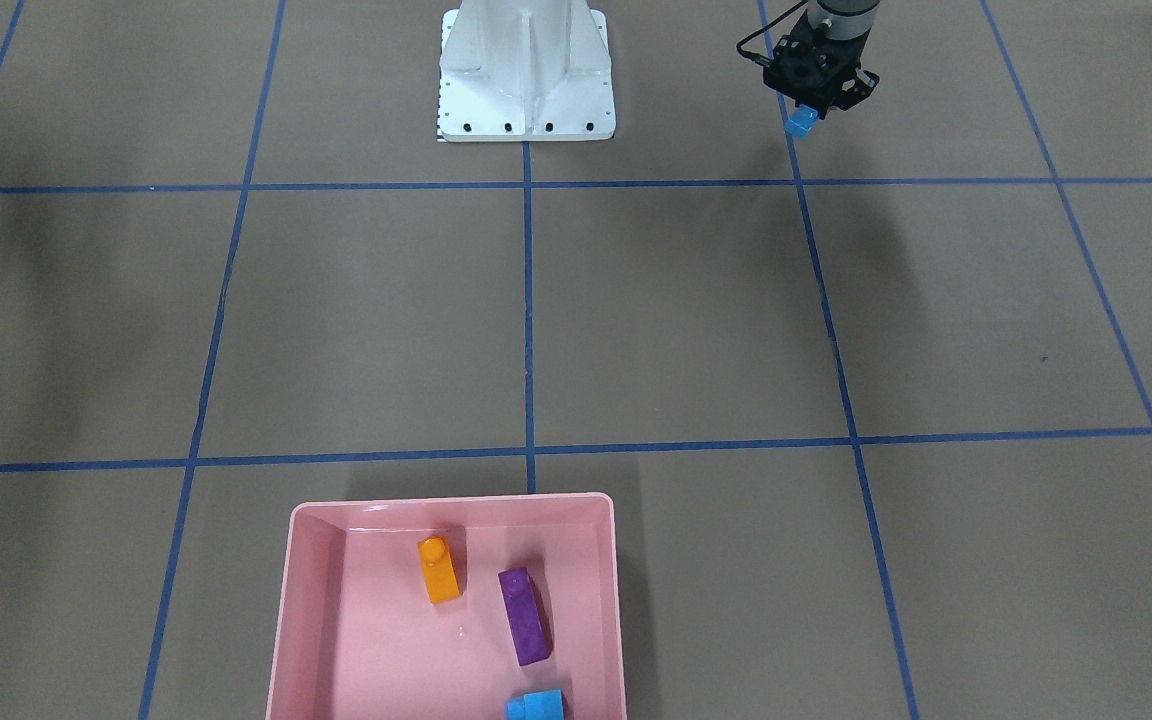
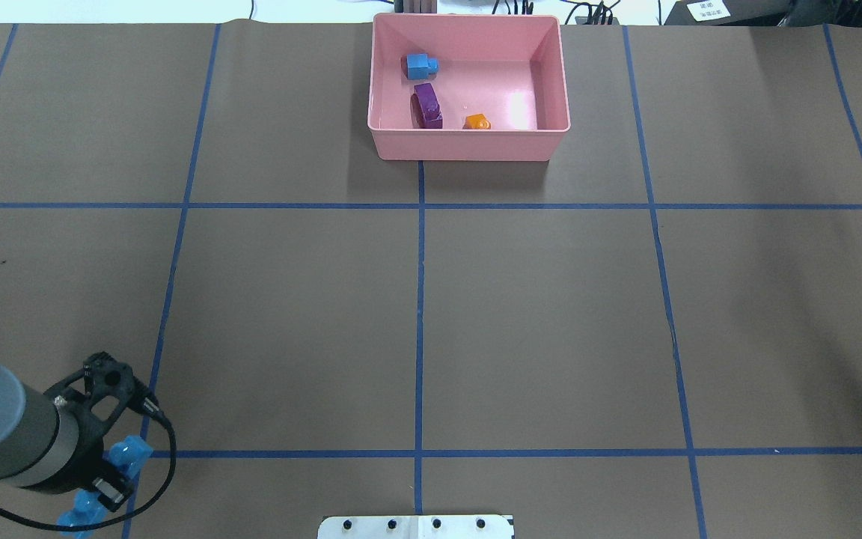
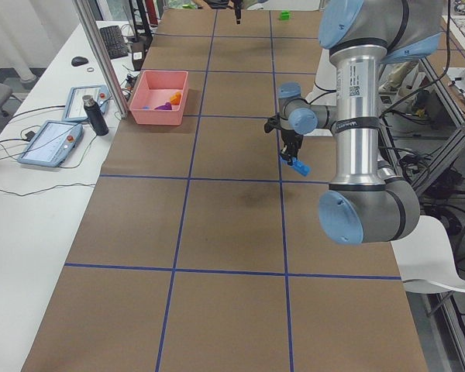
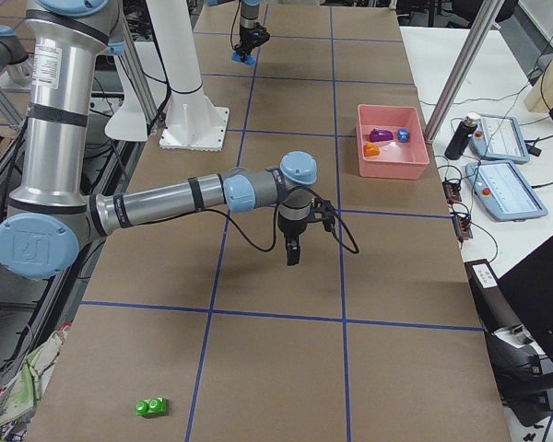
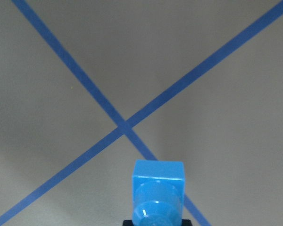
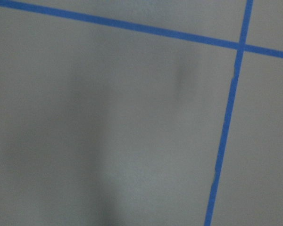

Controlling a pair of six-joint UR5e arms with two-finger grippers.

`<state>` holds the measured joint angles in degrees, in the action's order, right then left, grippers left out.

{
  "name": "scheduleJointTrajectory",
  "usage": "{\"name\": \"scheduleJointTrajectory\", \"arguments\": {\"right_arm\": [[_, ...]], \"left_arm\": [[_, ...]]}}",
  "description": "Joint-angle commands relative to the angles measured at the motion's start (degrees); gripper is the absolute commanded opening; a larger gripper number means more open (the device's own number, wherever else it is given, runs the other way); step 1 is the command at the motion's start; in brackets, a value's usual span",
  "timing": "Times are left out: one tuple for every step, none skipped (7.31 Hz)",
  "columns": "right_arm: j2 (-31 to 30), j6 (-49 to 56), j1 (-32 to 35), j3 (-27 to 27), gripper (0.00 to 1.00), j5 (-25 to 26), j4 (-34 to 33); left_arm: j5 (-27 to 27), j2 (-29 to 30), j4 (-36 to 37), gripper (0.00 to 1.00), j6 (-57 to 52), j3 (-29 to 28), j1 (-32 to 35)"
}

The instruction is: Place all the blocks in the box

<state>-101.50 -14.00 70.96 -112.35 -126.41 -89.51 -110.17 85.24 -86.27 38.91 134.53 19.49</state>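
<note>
Clamping the long blue brick [image 2: 129, 453] across its middle, the left fingers [image 2: 105, 486] hang well above the counter [image 2: 551, 337] at its near left corner, beside the robot base [image 2: 416, 528]. The brick's long axis runs crosswise to the fingers, with one end sticking out on each side in the overhead view.

The box [image 2: 468, 146] lies far across the counter and to the right of these fingers, well apart. It holds the purple brick [image 2: 426, 106] and short blue brick [image 2: 420, 66] toward its left wall, and the orange brick [image 2: 477, 121] against its near wall.

Judgement: the carry goes far and rightward, and a drop right of the orange brick looks least likely to land on another brick.

The right fingers [image 4: 292, 250] point down over mid counter; I cannot tell whether they are apart or together. The green brick [image 4: 152, 405] lies on the counter at the right end, nearer the right arm.
</note>
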Motion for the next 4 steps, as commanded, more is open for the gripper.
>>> {"name": "scheduleJointTrajectory", "arguments": {"right_arm": [[-4.58,3.18,1.8,0.46,1.0,2.55,0.3],[-6.85,7.28,3.03,0.64,1.0,4.05,0.31],[-8.26,14.54,6.09,1.86,1.0,3.72,0.22],[-8.54,21.75,9.6,4.57,1.0,3.19,0.13]], "left_arm": [[-6.42,3.87,0.05,0.0,-0.41,-1.71,11.64],[-9.16,6.93,0.05,0.0,-0.5,-3.9,16.58],[-11.36,10.61,0.05,0.0,-0.5,-6.44,19.85],[-13.65,14.83,0.14,0.0,-0.42,-9.25,22.75]]}}
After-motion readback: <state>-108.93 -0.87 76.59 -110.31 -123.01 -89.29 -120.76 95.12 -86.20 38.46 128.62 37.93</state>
